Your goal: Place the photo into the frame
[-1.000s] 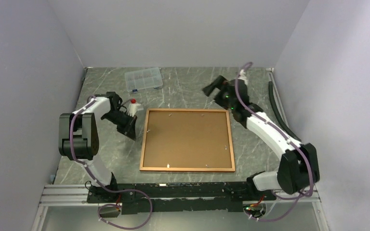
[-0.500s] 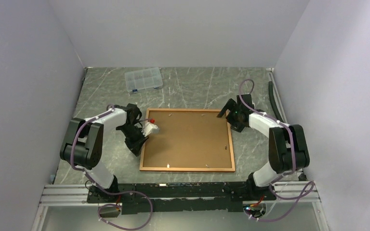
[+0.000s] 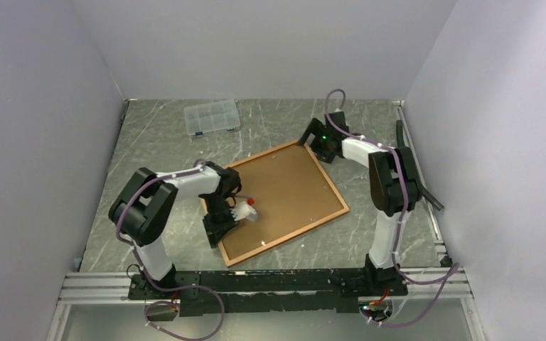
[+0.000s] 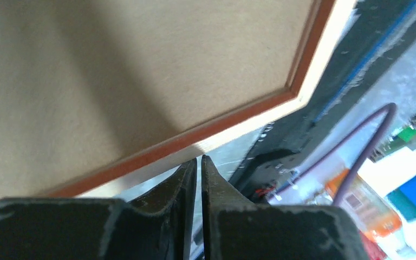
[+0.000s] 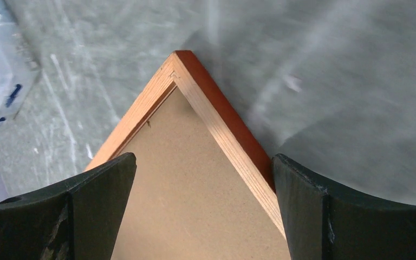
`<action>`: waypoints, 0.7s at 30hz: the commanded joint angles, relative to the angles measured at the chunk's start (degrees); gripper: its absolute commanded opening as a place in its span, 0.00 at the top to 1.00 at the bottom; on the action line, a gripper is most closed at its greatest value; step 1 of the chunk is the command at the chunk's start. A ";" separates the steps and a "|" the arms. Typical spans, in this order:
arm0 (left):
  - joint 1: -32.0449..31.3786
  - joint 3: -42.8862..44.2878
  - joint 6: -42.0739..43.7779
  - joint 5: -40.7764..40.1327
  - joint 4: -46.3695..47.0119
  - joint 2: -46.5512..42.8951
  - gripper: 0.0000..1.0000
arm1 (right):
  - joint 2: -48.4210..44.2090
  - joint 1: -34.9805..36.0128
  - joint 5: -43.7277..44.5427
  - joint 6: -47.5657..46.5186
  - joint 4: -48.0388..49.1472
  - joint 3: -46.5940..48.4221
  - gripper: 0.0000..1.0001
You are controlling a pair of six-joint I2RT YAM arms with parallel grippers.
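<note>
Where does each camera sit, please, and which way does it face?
Top external: high behind, looking down on the table; left arm and right arm show.
Left wrist: close above the frame's near corner; shut jaws show.
Right wrist: looking down on the frame's far corner; open jaws show.
All three share the frame.

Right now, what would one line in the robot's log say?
frame: brown back up, lying askew | left fingers: shut, by its left edge | right fingers: open, astride far corner | photo: unseen
</note>
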 commanded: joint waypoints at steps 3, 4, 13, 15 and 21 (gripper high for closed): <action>-9.87 8.27 0.35 13.23 0.85 2.47 0.65 | 7.95 7.48 -9.23 0.06 -8.79 15.83 0.00; -10.03 8.93 1.41 14.12 -0.68 1.61 0.60 | 8.70 7.50 -8.33 -0.61 -11.08 17.66 0.00; -1.90 17.37 4.64 11.83 -13.01 -6.62 0.55 | 4.07 5.46 2.83 -3.54 -19.75 22.16 0.00; 4.11 21.65 6.45 10.55 -14.68 -6.91 0.55 | -0.04 4.47 5.66 -3.74 -20.95 20.61 0.00; 23.43 34.58 4.91 5.96 -9.75 3.22 0.61 | -16.79 4.41 6.87 -3.79 -22.15 6.24 0.00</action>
